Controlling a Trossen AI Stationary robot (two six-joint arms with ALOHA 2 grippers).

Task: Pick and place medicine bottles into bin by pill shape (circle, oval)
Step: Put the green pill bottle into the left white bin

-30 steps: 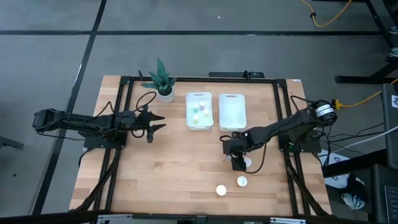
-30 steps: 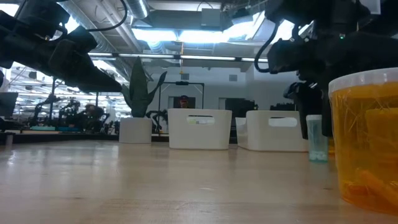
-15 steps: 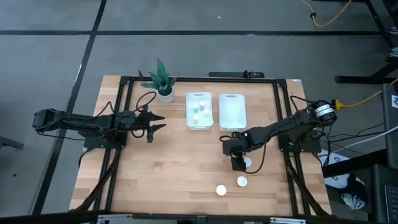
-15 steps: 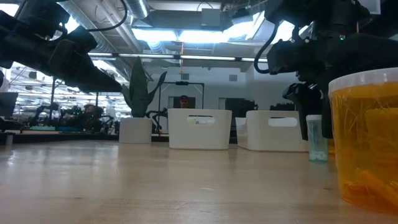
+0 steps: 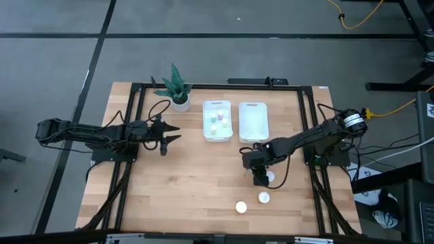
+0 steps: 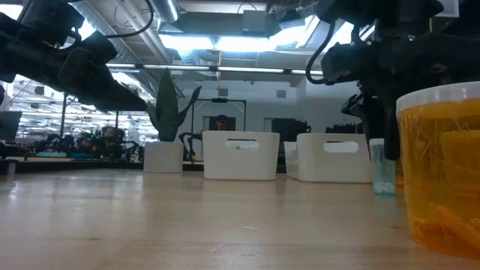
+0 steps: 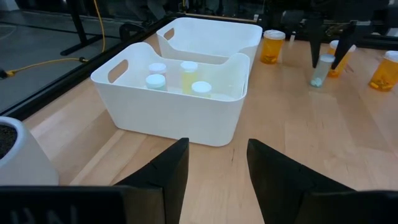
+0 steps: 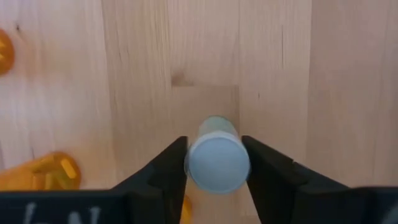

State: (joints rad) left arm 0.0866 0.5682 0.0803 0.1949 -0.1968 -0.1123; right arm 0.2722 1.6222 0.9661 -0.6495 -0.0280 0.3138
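Overhead, the wooden table [image 5: 196, 183] is shown with two white bins side by side at upper centre, so that pills of each shape have their own box. The left bin [image 5: 217, 120] already holds several small bottles; the right bin [image 5: 253, 120] appears empty. The right gripper [image 5: 259, 177] is lowered at centre right over a small bottle that its arm hides; two white-capped bottles [image 5: 241, 207] stand loose lower in the frame. The left gripper [image 5: 169, 133] is parked at centre left, near the potted plant [image 5: 176, 88], presumably to keep the working area free.

At table height, the right gripper [image 6: 379, 150] is seen at the right of the frame, descended around a pale green bottle [image 6: 383, 166] that stands upright on the wood. An amber bottle [image 6: 442, 169] fills the right edge.

From the left wrist, the fingers [image 7: 171, 168] are held apart with nothing between them, aimed at the filled bin [image 7: 174, 106].

From the right wrist, the pale bottle's cap [image 8: 217, 163] is framed at lower centre between the two fingers [image 8: 163, 171], which lie against its sides; the grasp is judged just made, the bottle not yet lifted, gripped below the cap to keep it vertical.
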